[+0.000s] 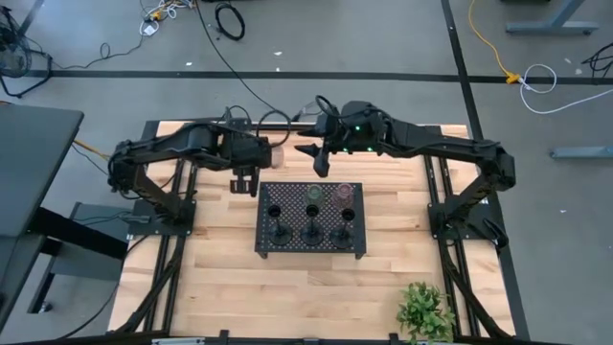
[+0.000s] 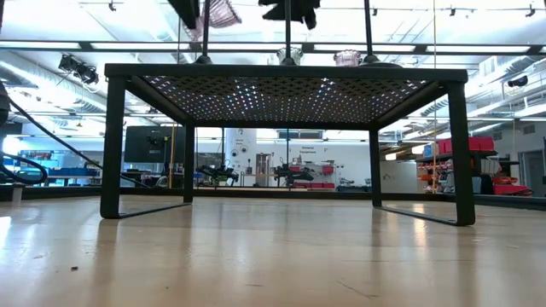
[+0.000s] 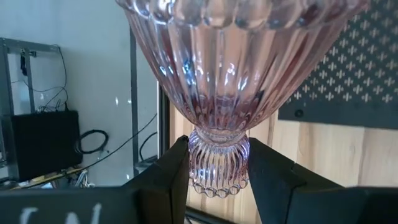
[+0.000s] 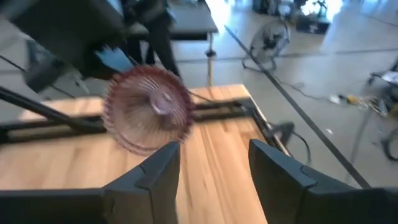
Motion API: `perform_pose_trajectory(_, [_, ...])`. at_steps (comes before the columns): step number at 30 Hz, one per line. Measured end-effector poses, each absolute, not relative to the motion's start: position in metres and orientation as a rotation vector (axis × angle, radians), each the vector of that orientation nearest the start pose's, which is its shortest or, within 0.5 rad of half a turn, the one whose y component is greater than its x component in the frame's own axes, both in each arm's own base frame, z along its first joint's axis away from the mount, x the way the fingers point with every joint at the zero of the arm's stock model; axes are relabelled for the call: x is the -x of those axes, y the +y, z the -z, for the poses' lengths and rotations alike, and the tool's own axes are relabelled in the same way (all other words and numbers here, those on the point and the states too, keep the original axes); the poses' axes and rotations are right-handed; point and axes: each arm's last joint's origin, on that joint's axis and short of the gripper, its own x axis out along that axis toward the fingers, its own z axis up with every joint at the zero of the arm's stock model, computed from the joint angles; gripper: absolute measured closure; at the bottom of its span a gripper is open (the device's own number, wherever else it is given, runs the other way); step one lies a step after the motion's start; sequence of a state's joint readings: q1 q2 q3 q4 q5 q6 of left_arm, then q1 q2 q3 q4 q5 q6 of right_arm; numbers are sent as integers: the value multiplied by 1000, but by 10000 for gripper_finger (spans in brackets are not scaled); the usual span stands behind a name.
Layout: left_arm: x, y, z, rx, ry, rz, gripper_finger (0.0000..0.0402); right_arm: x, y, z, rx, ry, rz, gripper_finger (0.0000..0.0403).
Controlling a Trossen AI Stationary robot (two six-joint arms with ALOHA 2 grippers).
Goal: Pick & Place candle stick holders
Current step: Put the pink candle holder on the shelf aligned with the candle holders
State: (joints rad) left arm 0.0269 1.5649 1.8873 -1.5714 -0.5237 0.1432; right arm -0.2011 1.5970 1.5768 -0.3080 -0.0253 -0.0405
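A ribbed pinkish-brown glass candle holder (image 3: pixel 219 93) is clamped at its narrow waist by the left tool (image 3: pixel 217 168), lifted off the wooden tabletop (image 1: pixel 220 273) just beside the black perforated tray (image 1: pixel 278 195). The right tool (image 1: pixel 320 161) hovers empty, spread, nearby.

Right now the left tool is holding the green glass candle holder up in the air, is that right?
Not quite. The left tool is holding a pink glass candle holder, not a green one, pinched at its narrow waist, as the left wrist view shows. The green one sits on the black tray.
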Motion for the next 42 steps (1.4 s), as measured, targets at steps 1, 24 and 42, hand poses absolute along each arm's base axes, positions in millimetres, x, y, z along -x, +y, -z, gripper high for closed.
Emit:
perform_pose_trajectory(1, [-260, 21, -417, -430, 1248, -389, 265, -358, -72, -393, -1, 310, 156, 211])
perform_pose_trajectory(24, [-277, 20, -417, -505, 1234, -356, 265, -381, -71, -379, -17, 263, 136, 211])
perform_pose_trajectory(42, [-278, 20, -417, -504, 1229, -353, 265, -386, -70, -375, -7, 263, 68, 345])
